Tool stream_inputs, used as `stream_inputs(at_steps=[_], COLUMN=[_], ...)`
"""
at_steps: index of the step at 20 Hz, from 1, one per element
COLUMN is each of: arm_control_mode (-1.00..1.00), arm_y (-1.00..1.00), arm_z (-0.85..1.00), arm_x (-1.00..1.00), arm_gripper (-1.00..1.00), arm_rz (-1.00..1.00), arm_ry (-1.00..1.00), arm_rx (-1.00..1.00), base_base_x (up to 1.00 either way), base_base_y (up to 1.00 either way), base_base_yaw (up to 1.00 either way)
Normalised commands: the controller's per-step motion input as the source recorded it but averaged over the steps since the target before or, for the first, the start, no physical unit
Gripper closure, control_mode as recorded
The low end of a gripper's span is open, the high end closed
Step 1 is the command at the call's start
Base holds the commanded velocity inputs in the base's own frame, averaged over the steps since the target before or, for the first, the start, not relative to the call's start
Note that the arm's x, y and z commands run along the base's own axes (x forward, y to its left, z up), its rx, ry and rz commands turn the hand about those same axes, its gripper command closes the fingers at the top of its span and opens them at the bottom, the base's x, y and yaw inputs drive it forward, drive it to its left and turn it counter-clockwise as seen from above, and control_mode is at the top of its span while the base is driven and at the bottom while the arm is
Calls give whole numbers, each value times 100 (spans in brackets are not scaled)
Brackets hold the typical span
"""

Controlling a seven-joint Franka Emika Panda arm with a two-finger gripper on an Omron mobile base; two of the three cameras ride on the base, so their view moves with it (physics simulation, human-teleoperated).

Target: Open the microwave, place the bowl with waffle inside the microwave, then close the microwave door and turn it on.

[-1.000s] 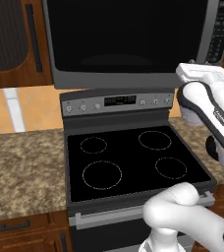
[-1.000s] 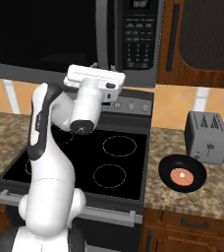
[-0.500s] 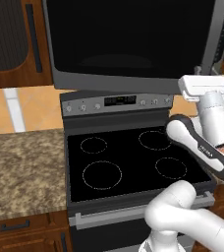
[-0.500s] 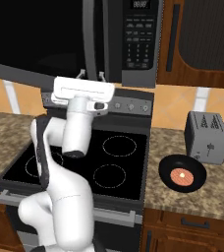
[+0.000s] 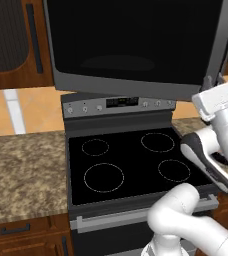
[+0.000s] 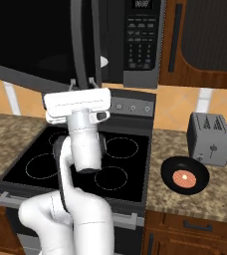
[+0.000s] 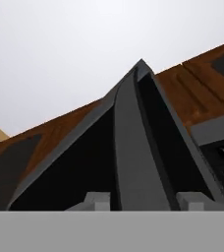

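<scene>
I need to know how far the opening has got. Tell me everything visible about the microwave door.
The wide black glass microwave door in its grey frame stands swung partly open above the stove. Its vertical grey bar handle runs along the free edge. In the hand view the two-finger gripper straddles the handle's lower end with jaws apart; contact cannot be told.

Legible digits on the microwave's clock display.

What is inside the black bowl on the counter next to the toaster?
The bowl holds the waffle, a round reddish-orange disc with a paler centre, lying flat. The waffle covers most of the bowl's floor, so anything beneath it cannot be seen.
</scene>
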Motion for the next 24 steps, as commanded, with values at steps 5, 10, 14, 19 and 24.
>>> stream_inputs(at_steps=[5, 10, 14, 19, 24], arm_control_mode=[-100, -100, -100, -100, -100], arm_y=[70, 92, 100, 100, 100], arm_z=[63, 51, 50, 43, 33], arm_x=[-100, -100, -100, -100, -100], arm_gripper=[100, 100, 100, 100, 100], arm_rz=[25, 21, 21, 23, 27], arm_ry=[5, 4, 12, 18, 18], arm_rx=[-42, -53, -60, -60, -51], base_base_x=[0, 0, 0, 0, 0], base_base_y=[0, 0, 0, 0, 0], base_base_yaw=[0, 0, 0, 0, 0])
